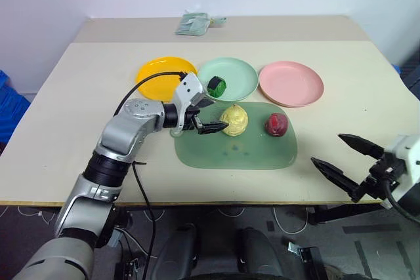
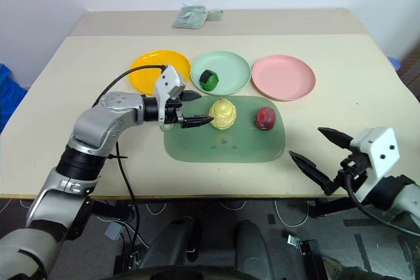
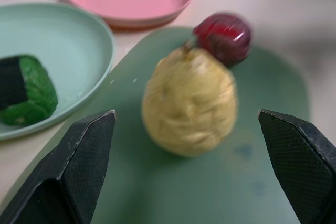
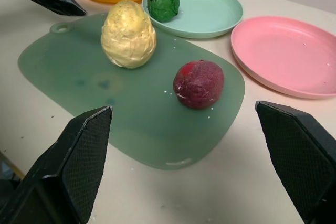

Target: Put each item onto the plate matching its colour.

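Pear-shaped yellow lump (image 1: 234, 120) stands upright, point up, on the translucent green board (image 1: 236, 152), near the board's far edge toward the plates. The left gripper (image 1: 205, 115) is just beside it on the side of the table's left edge, its black fingers (image 3: 86, 153) spread wide and empty, with the lump lying straight ahead between them. That arm is plainly the nearer one. The yellow plate (image 1: 157, 77) waits behind this gripper, near the table's far left. The dark red lump (image 1: 277, 124) sits on the board further right, with the pink plate (image 1: 291, 83) just beyond it. The green ball (image 1: 217, 85) already rests on the mint plate (image 1: 236, 70). The right gripper (image 1: 343, 160) hovers over the table near its front right corner, fingers (image 4: 79, 150) spread, empty.
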Motion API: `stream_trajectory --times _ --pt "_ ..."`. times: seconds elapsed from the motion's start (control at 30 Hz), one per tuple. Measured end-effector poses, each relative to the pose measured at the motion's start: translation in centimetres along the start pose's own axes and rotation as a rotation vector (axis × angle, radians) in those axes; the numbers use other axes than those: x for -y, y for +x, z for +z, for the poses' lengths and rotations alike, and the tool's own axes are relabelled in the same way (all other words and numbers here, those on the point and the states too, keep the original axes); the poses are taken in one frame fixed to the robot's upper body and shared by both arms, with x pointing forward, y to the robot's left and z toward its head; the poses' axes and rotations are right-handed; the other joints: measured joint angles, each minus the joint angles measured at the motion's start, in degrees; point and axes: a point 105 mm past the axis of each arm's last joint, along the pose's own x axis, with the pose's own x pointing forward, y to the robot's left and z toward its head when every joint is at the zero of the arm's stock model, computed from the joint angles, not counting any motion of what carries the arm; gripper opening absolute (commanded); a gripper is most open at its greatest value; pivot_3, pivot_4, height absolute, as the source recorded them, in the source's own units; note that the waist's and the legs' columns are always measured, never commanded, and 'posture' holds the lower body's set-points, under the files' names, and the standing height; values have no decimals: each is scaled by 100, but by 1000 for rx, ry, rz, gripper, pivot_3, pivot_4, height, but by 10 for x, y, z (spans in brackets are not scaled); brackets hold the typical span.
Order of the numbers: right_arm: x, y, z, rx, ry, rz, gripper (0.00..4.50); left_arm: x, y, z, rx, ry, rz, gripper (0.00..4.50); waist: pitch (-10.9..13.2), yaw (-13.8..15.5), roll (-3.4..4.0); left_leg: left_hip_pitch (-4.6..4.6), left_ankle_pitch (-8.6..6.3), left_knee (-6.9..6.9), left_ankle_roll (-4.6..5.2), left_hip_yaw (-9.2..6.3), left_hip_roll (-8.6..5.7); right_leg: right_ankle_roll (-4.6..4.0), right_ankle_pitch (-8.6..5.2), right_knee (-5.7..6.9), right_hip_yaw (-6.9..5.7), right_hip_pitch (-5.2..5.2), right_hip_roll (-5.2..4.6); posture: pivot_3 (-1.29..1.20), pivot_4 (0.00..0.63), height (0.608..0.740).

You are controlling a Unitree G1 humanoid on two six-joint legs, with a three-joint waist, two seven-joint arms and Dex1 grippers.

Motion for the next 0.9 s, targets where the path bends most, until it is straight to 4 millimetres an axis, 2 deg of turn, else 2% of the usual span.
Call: stream_trajectory --times 0.13,0.3,0.5,0.6,0.67,0.83,0.9 --pt "-6 -1 6 17 -10 -4 4500 -3 17 4 18 -2 2 4441 1 -4 -2 -1 -3 4 5 -2 1 1 1 -12 -3 6 0 0 150 740" --pt "-8 -1 10 26 -11 -25 4500 4 32 15 51 -1 -28 4441 1 -6 -2 -2 -5 2 8 -2 2 2 1 -15 -2 7 -5 0 150 740" --pt "-7 1 14 37 -7 -45 4500 10 44 9 27 -25 -55 4441 1 -1 -3 -2 -5 4 8 -2 4 2 1 -16 -3 9 -1 0 150 740" --pt "-6 2 16 40 -16 -47 4500 11 48 10 21 -20 -57 3635 1 -2 -3 -2 -6 6 9 -3 3 2 1 -18 -5 12 -1 0 150 740" --pt "-6 3 17 38 -20 -48 4500 11 49 11 20 -19 -57 2681 1 -6 -2 -2 -6 5 10 -3 4 2 1 -18 -6 12 -1 0 150 740" --pt "-6 4 20 44 -31 -46 4500 7 48 12 29 -3 -25 2681 1 -6 -3 -1 -6 6 10 -3 4 2 1 -19 -6 13 -1 0 150 740" --pt "-6 7 23 59 -40 -43 4500 0 41 13 60 -26 18 2681 1 -19 -3 -1 -6 5 10 -3 6 2 1 -19 -5 11 -3 0 150 740"
